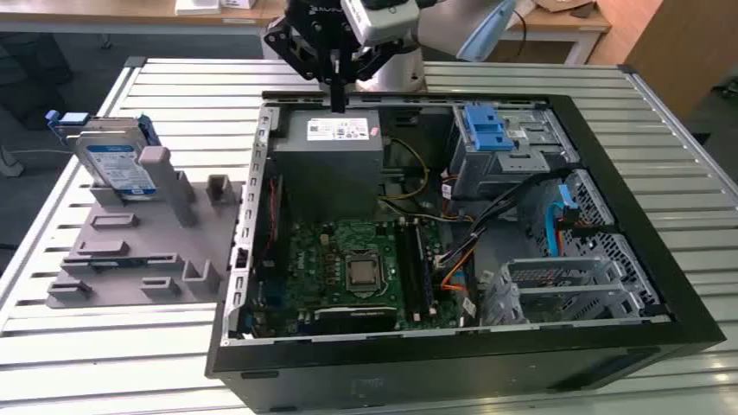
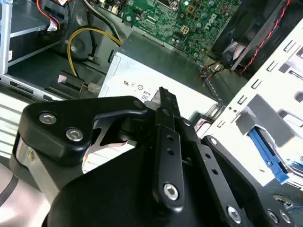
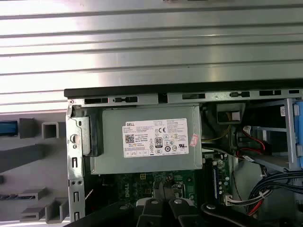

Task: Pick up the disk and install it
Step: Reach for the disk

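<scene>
The disk (image 1: 116, 166) is a silver drive with a white-and-blue label in a blue carrier frame. It stands upright in a grey fixture (image 1: 150, 251) at the exterior view's left, outside the computer case (image 1: 461, 363). My gripper (image 1: 338, 104) hangs over the case's far edge, just above the grey power supply box (image 1: 328, 164), well to the right of the disk. Its black fingers are shut with nothing between them, as both wrist views show (image 2: 163, 94) (image 3: 163, 187). A strip of the blue carrier (image 2: 267, 153) shows in the second wrist view.
The open case holds a green motherboard (image 1: 358, 268), cables, a blue-latched drive bay (image 1: 490, 130) and a metal drive cage (image 1: 565, 285). It lies on a slatted metal table (image 1: 138, 346). The power supply box (image 3: 147, 142) sits right under the gripper.
</scene>
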Controlling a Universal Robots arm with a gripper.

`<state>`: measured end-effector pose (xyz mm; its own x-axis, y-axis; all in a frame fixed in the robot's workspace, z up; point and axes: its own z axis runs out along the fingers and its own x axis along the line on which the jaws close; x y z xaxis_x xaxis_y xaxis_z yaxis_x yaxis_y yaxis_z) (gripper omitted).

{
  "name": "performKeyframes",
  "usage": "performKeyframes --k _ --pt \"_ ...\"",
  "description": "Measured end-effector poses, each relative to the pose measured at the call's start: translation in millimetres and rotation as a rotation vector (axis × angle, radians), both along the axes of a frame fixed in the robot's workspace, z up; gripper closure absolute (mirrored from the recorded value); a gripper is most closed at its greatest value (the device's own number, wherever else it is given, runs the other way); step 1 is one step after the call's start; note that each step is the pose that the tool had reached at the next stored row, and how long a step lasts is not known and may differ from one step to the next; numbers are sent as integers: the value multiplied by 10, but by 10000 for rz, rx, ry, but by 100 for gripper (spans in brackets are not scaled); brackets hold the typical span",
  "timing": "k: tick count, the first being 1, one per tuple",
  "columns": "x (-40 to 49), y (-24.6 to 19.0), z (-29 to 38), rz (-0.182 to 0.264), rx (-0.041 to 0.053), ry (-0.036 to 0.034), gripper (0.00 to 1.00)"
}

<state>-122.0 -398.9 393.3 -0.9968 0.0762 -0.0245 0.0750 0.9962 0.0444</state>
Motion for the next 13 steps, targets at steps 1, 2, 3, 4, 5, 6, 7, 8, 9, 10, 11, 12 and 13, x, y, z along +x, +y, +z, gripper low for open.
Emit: performKeyframes --k 1,2,3,4,5,6,7,8,9,10,11,12,13 --pt "0 0 0 -1 0 0 89" --pt "0 0 0 0 0 0 89" --pt "0 0 0 0 0 0 89" --pt "-1 0 0 0 0 0 89" --pt "-3 0 0 -1 -1 0 89" --pt "-7 0 0 -2 -1 1 89" --pt "-12 0 0 -2 -1 0 89" --pt "-17 0 0 -1 0 0 89" --pt "-22 0 0 -1 0 -1 89" --pt "-25 0 0 -1 0 0 89" --pt "-27 0 0 0 -1 0 89" --pt "-30 0 0 0 -1 0 89" --pt "-32 0 0 0 0 0 89"
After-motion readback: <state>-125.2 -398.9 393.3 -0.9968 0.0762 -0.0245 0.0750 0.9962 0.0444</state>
